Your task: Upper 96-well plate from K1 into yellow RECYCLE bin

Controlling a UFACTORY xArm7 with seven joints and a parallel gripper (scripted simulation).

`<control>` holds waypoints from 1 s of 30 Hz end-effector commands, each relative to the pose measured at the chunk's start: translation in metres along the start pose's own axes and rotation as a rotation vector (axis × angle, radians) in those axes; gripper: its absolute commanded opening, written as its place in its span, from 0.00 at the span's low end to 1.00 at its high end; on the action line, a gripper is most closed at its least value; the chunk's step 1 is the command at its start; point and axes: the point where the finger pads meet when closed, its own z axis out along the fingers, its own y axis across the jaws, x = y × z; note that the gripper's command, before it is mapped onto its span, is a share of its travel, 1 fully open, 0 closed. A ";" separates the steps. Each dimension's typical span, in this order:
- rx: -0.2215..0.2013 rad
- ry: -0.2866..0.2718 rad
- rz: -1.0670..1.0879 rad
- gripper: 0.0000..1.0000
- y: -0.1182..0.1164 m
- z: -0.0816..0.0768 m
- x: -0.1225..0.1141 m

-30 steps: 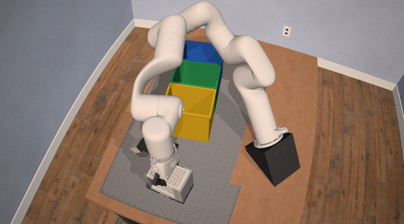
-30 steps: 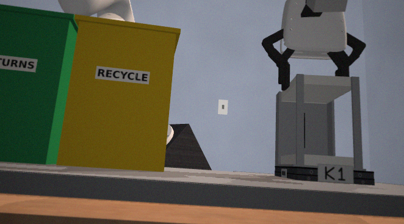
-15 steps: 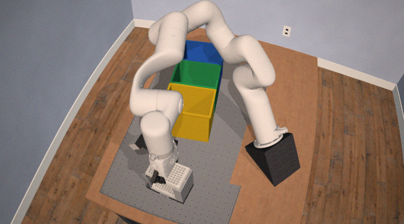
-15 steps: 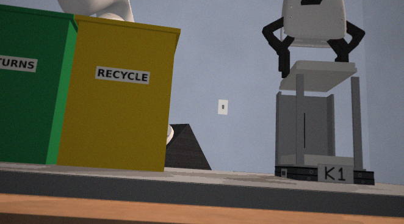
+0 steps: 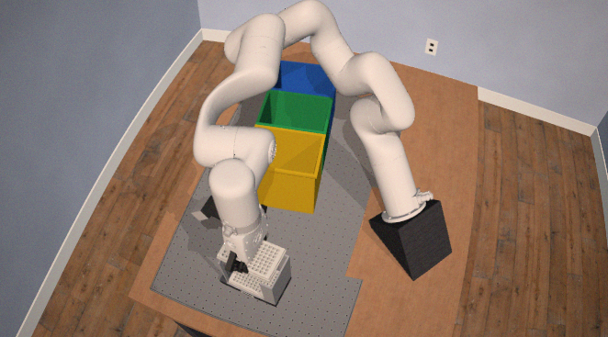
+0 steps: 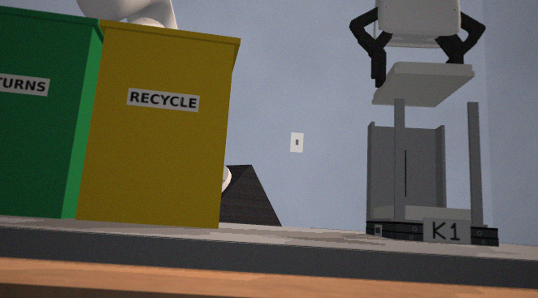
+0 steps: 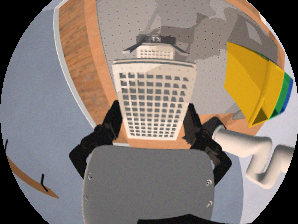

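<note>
My gripper (image 6: 418, 68) is shut on the upper 96-well plate (image 6: 423, 84), a flat grey-white plate with a grid of wells. It holds the plate level, just above the tops of the posts of stack rack K1 (image 6: 423, 173). In the overhead view the plate (image 5: 264, 257) hangs over the rack (image 5: 262, 280) at the near end of the mat. In the wrist view the plate (image 7: 153, 104) sits between my black fingers, with the rack (image 7: 157, 47) under it. The lower plate (image 6: 420, 212) lies low in the rack. The yellow RECYCLE bin (image 6: 156, 124) stands to the left in the exterior view.
A green bin (image 5: 296, 110) and a blue bin (image 5: 305, 78) stand in a row behind the yellow one. The arm's black base block (image 5: 410, 237) is at the right of the mat. The arm's links arch over the bins.
</note>
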 end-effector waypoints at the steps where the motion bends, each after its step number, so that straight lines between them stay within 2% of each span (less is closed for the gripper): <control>1: 0.005 0.001 0.000 0.00 -0.001 -0.011 0.000; 30: 0.005 0.001 0.000 0.00 -0.001 -0.052 0.000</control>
